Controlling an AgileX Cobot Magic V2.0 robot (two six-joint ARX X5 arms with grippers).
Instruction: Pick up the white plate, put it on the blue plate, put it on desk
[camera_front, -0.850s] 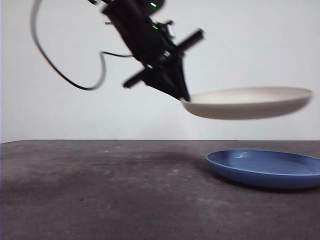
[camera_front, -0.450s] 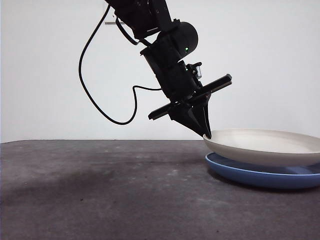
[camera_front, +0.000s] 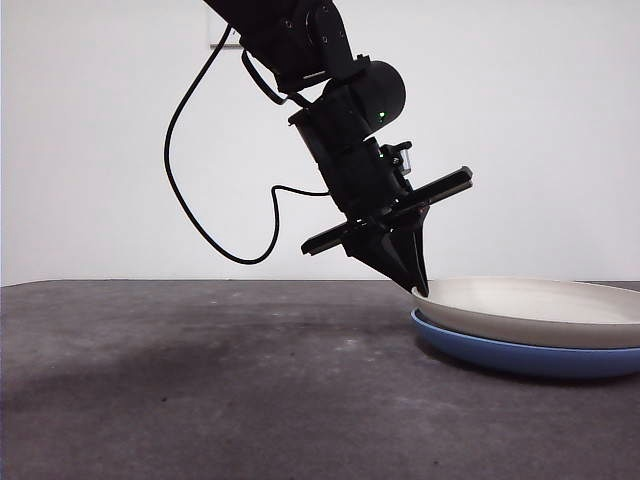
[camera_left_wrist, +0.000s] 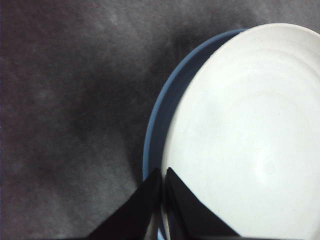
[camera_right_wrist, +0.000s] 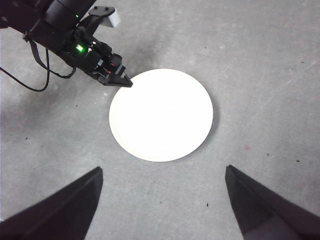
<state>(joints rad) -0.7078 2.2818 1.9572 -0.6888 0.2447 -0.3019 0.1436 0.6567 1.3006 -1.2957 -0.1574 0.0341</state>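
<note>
Grey worktop (camera_front: 200, 380) lies bare to the left; your left end effector (camera_front: 420, 288) has come down since a second ago, when it carried the white plate (camera_front: 540, 310) high in the air. That plate now rests nested on the blue plate (camera_front: 520, 357), so stacking looks done. Its jaws remain pinched on the cream rim. Your right end effector (camera_right_wrist: 162, 200) waits above, spread wide, empty.

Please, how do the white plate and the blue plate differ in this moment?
Colour: the white plate is matte cream, while the blue plate is glossy blue.
Position: the white plate lies on top; the blue plate rests under it on the desk, with only its edge showing.
Contact: the left gripper pinches the white plate's rim and does not grip the blue plate.
Both are round, shallow and of similar width.
</note>
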